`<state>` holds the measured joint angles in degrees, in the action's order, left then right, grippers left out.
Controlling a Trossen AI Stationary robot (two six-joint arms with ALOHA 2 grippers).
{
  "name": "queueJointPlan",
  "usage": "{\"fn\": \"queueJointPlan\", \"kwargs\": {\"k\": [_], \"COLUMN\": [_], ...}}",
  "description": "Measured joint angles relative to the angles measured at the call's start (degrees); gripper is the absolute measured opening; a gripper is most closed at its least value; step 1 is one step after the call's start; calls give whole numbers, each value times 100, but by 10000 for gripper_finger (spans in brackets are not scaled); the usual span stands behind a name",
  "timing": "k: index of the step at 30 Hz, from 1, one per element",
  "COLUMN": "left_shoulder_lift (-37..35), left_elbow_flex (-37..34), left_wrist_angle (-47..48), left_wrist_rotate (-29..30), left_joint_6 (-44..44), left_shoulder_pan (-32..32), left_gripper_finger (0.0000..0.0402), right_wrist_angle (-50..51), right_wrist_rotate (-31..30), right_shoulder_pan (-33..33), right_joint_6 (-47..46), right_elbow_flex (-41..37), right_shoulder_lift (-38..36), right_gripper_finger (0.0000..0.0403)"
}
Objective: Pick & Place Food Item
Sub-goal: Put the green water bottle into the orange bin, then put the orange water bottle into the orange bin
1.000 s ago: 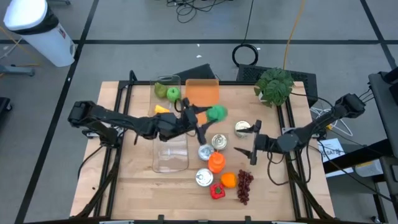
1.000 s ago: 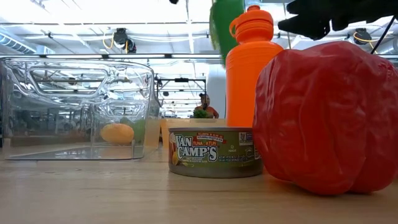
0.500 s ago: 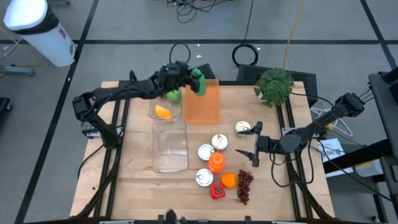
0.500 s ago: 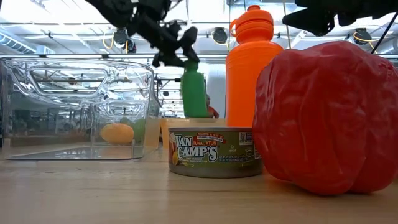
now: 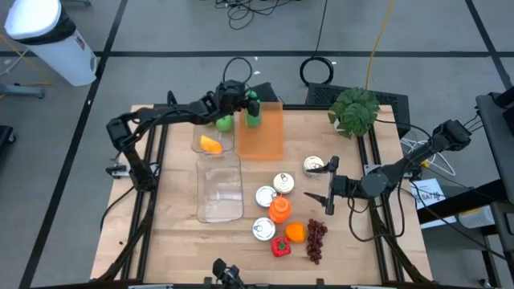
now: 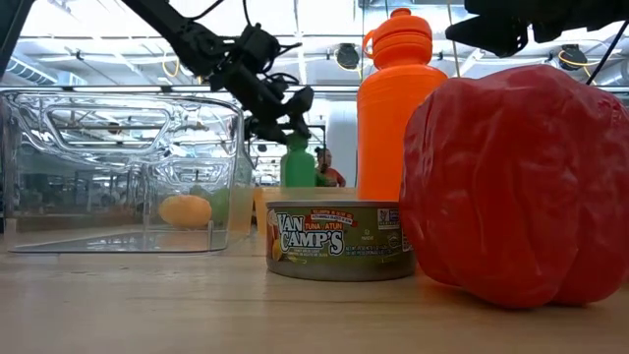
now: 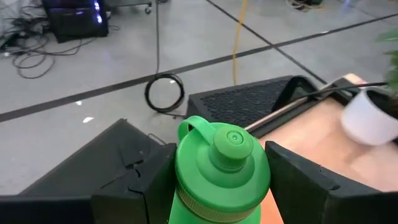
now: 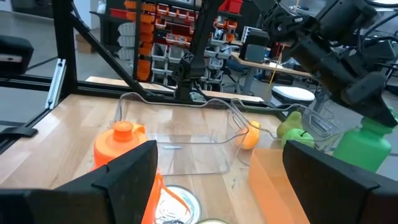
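Bottle and bin were the pair you had to line up: your left gripper (image 5: pixel 241 103) had its fingers closed on the green bottle (image 5: pixel 253 108), held upright with its long axis vertical and the cap (image 7: pixel 225 144) pointing up, at the far edge of the table. From above, the bottle stood over the far corner of the orange bin (image 5: pixel 261 131), so the drop lay straight below the gripper rather than off to one side; whether the base had already touched the bin floor, you could not have told from these views. The clear container (image 5: pixel 219 187) sat just beside the bin, nearer you, with a small orange fruit (image 5: pixel 210 144) and a green apple (image 5: pixel 222 123) in the clear tub beyond it. Your right gripper (image 5: pixel 323 196) waited well away on the other side, fingers spread and holding nothing, hovering near the tuna cans (image 5: pixel 274 187), the orange bottle (image 5: pixel 279 209) and the grapes (image 5: pixel 316 240). The left arm was clearly the one placed to finish the set-down, I judged.
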<state>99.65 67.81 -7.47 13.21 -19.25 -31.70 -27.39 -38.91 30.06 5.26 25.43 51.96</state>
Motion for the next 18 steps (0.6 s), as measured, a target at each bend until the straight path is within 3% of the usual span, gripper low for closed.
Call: {"fn": "queueJointPlan", "kwargs": {"k": [5, 12, 18], "left_shoulder_lift": [53, 48, 47], "left_elbow_flex": [0, 0, 0], "left_wrist_angle": [37, 27, -24], "left_wrist_rotate": [37, 34, 33], "left_joint_6": [0, 40, 429], "left_shoulder_pan": [0, 64, 121], "left_gripper_finger": [228, 327, 372], "right_wrist_angle": [0, -2, 3], "right_wrist_rotate": [0, 0, 10], "right_shoulder_pan": [0, 0, 2], "right_joint_6": [-2, -4, -429], "right_elbow_flex": [0, 0, 0], "right_shoulder_lift": [0, 0, 0], "right_gripper_finger": [326, 325, 326]}}
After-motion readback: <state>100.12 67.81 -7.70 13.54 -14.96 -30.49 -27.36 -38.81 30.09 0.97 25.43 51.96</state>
